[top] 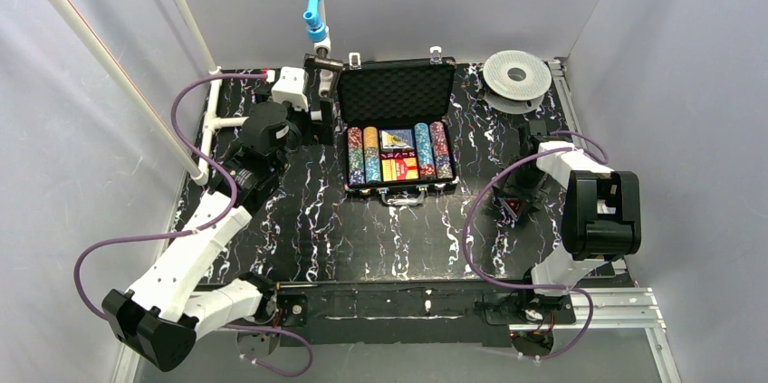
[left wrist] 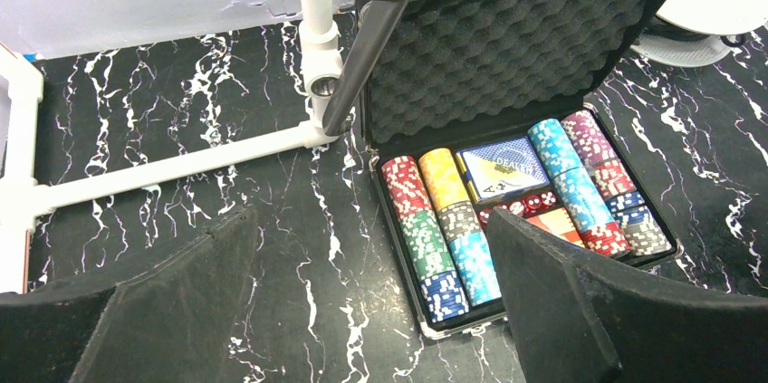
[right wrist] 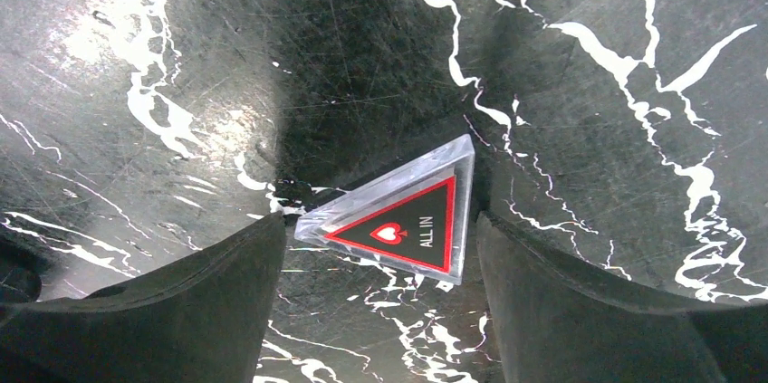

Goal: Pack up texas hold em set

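The texas hold em set's black briefcase [top: 396, 93] lies open at the back middle of the table, its foam-lined lid [left wrist: 507, 48] upright. Rows of multicoloured chips [left wrist: 435, 220], a blue card deck [left wrist: 500, 170] and red dice [left wrist: 534, 204] fill the tray. My left gripper [top: 319, 125] [left wrist: 371, 220] hangs open just left of the case, holding nothing. A clear triangular "ALL IN" marker [right wrist: 408, 220] [top: 514, 208] lies on the table right of the case. My right gripper [right wrist: 380, 220] [top: 516, 202] stands open over it, with a finger close on each side.
A round white-grey spool [top: 516, 80] [left wrist: 715, 3] sits at the back right corner. A white pipe frame [top: 213, 120] [left wrist: 181, 170] and a metal rod [left wrist: 362, 48] stand at the case's left, near my left gripper. Grey walls close in the black marbled table [top: 398, 238].
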Robot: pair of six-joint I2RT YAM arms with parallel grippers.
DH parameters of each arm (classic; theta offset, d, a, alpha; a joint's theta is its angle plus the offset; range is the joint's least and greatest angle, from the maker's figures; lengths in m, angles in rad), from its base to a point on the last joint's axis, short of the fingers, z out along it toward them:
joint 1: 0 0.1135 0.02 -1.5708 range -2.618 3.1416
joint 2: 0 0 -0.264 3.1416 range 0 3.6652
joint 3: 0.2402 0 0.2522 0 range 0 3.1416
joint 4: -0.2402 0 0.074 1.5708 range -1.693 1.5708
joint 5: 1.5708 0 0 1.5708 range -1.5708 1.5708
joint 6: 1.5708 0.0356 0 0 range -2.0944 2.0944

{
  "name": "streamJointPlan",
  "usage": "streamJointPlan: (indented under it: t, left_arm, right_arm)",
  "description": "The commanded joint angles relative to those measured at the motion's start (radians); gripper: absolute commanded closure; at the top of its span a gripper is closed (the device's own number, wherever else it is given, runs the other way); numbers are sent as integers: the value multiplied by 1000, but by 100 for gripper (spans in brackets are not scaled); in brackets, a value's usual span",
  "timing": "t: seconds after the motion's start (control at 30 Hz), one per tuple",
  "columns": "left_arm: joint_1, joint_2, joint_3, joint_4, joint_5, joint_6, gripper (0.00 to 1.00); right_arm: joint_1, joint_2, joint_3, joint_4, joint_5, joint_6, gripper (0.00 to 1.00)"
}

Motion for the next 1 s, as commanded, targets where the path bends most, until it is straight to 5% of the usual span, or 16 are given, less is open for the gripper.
streamJointPlan:
  t: [0.0, 0.2, 0.4, 0.97]
  left_arm:
    - [-4, -8, 4, 1, -1, 5, 1]
    - [-4, -9, 3, 1, 2, 5, 1]
    - [-4, -7, 4, 2, 2, 2, 1]
    - [-4, -5, 3, -1, 0, 3, 0]
  right_arm:
    - [0, 29, 6, 20, -6, -10, 17]
    - [0, 30, 5, 25, -10, -10, 28]
    - [0, -7, -4, 21, 12, -9, 50]
    - [118, -178, 109, -65, 20, -43, 68]
